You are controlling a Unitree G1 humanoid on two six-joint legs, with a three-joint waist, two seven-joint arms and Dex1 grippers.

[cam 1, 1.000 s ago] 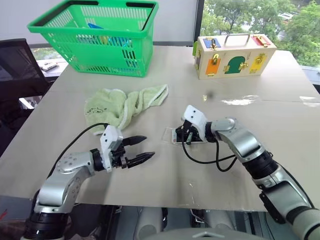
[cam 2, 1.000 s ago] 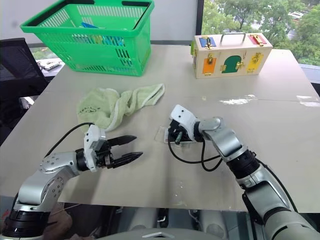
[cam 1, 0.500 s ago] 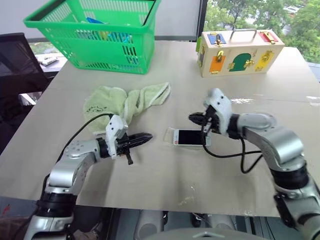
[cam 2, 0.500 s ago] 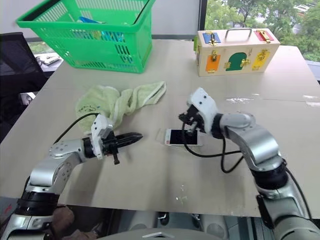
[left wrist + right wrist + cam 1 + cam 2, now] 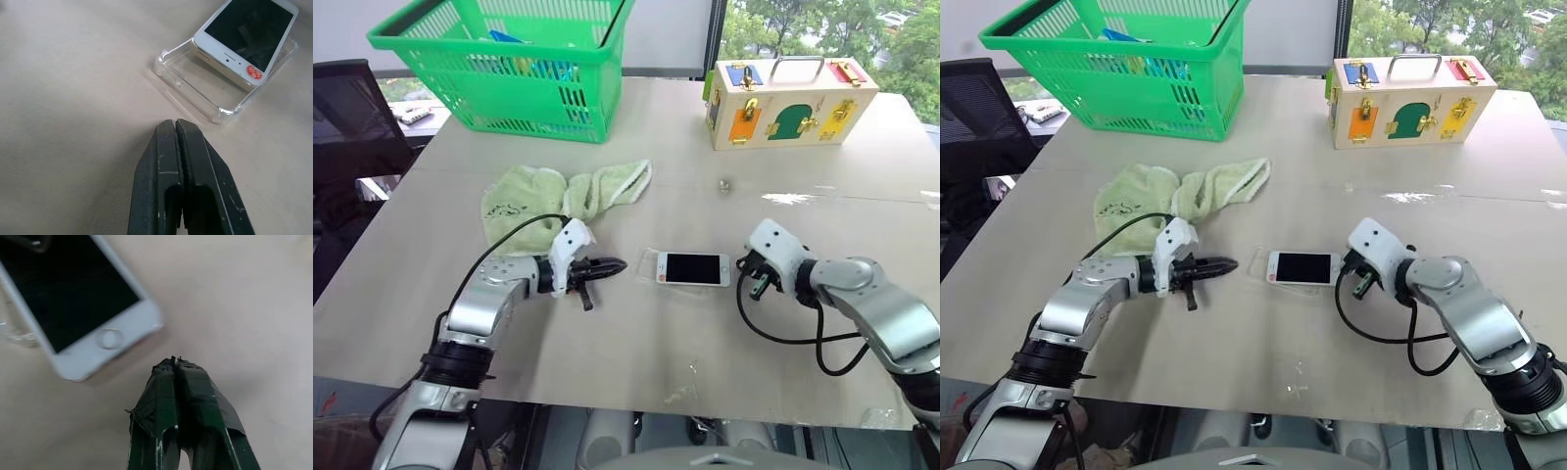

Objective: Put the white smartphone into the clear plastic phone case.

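The white smartphone [image 5: 693, 268] lies flat, screen up, in the middle of the table. It rests partly in the clear plastic phone case [image 5: 195, 85], pushed toward the case's right end, so the left end [image 5: 649, 262] lies bare. My left gripper [image 5: 621, 264] is shut and empty, its tip a short way left of the case and pointing at it. My right gripper [image 5: 743, 264] is shut and empty too, just off the phone's right end [image 5: 110, 338] and not touching it.
A green cloth [image 5: 558, 201] lies crumpled behind the left gripper. A green basket [image 5: 509, 59] stands at the back left and a wooden lock box [image 5: 793, 103] at the back right. A black chair [image 5: 352, 108] is beside the table's left edge.
The left gripper has shut and moved right, up to the case. The right gripper has come off the phone and drawn back to the right, leaving the phone lying in the case.
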